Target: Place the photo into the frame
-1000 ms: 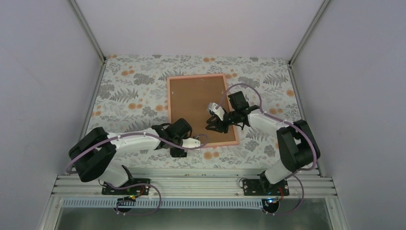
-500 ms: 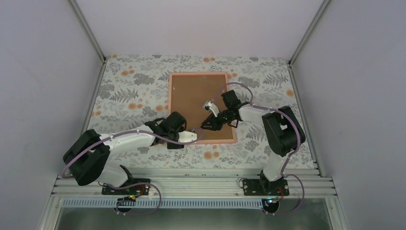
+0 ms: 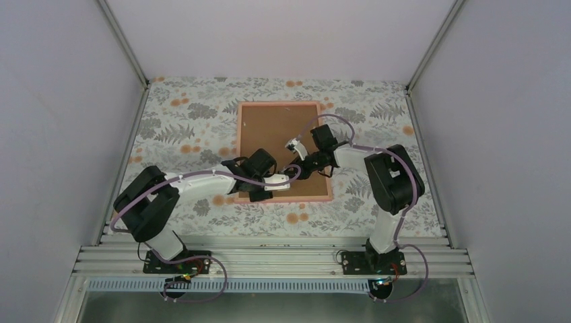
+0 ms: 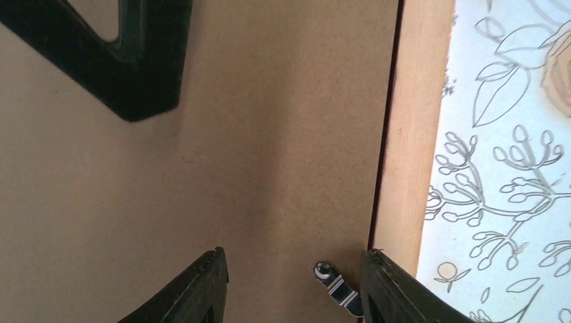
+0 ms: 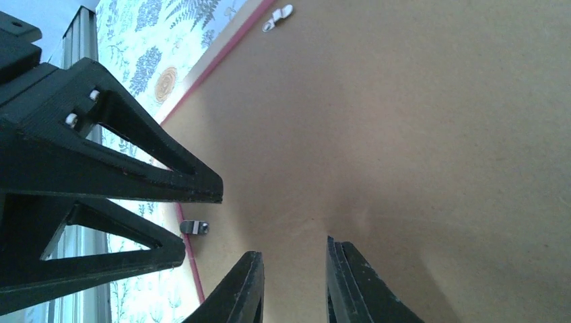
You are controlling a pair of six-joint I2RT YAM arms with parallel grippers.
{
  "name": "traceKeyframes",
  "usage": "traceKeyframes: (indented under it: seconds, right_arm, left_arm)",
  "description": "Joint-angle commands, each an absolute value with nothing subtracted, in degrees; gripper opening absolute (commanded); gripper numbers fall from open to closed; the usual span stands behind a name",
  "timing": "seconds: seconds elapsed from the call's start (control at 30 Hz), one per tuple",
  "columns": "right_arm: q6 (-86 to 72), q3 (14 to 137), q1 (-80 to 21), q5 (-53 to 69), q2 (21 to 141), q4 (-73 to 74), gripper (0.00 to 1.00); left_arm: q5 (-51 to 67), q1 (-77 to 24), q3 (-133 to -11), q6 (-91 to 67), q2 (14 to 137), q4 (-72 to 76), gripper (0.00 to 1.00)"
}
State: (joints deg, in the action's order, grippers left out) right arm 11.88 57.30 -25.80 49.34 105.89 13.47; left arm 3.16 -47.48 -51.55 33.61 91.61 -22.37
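Observation:
The pink frame lies face down mid-table, its back filled by a brown backing board. The photo is not visible in any view. My left gripper is open and empty, low over the board at the frame's near edge. In the left wrist view its fingers straddle a small metal clip beside the frame's border. My right gripper hovers just beside it over the board. In the right wrist view its fingers are narrowly apart and hold nothing.
The frame sits on a floral tablecloth between grey walls. The left gripper's fingers fill the left of the right wrist view. Another metal clip sits at the frame's far side. The two grippers are very close together.
My left arm has swung right and forward until its gripper is over the frame's near edge. The right gripper has drawn in a little toward it. The frame has straightened slightly.

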Motion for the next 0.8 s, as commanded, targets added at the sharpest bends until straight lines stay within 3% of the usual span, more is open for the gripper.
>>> traceKeyframes:
  seconds: [0.0,0.77]
  right_arm:
    - [11.1,57.8,-25.2,49.6,107.4,12.3,0.23]
    - [12.3,58.3,-24.9,49.0,107.6,13.3,0.21]
  left_arm:
    - [0.6,-47.9,-51.7,32.3,93.4,-21.5,0.50]
    - [-4.3,-44.6,-47.6,42.7,89.0,-21.4,0.43]
